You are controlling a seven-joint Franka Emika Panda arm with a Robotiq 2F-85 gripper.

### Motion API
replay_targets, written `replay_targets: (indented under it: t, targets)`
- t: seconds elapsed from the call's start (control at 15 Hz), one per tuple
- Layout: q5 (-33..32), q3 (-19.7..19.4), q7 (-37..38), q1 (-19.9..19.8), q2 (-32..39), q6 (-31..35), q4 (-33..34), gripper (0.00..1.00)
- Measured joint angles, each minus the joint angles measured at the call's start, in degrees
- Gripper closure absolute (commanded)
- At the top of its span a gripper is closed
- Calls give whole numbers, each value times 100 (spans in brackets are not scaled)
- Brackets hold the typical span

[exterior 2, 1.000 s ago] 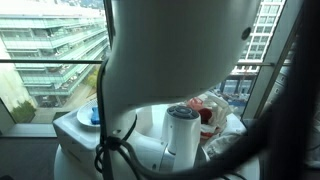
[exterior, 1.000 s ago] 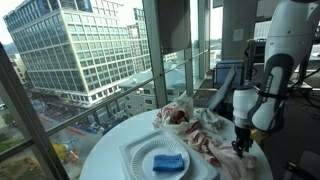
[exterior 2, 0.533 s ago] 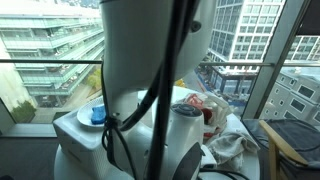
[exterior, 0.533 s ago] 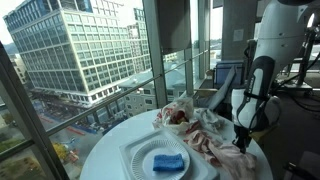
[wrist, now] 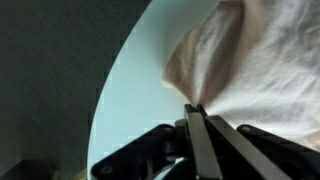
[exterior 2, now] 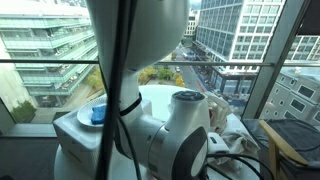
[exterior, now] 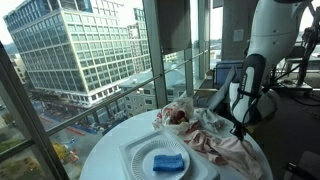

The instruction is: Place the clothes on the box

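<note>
We see a round white tabletop (exterior: 105, 150) beside tall windows, high above a city street. A heap of clothes (exterior: 195, 128), pale fabric with red patterning, lies on the tabletop's far half. In front of the clothes, nearer the camera, sits a white square box with a round plate (exterior: 140, 152) holding a small blue object (exterior: 168, 162), possibly a sponge.

At the edge of the clothes farthest from the plate, our gripper (exterior: 236, 128) hangs from the white arm. In the wrist view the fingers (wrist: 192, 140) are pressed together on a pinch of the pale cloth (wrist: 255, 60), which rises from them in a taut fold.

We judge the clothes light, soft and limp. They will drape, stretch and trail, not lift as one piece, and loose ends may drag across the tabletop or catch the plate. An edge pinch like this one carries only part of the heap; a thicker bunched fold near the middle would bring more along.

The tabletop looks smooth and hard, so fabric should slide on it easily. We cannot make out any box in these views but the one under the plate. Beyond the clothes, glass panes show office towers.
</note>
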Motion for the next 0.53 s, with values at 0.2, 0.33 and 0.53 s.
replay_targets:
  t: [0.2, 0.33, 0.53]
  targets:
    - [151, -586, 204, 467, 13, 0, 91, 72]
    - [200, -920, 368, 750, 59, -4, 131, 67]
    - [289, -1251, 598, 1144, 186, -4, 135, 45]
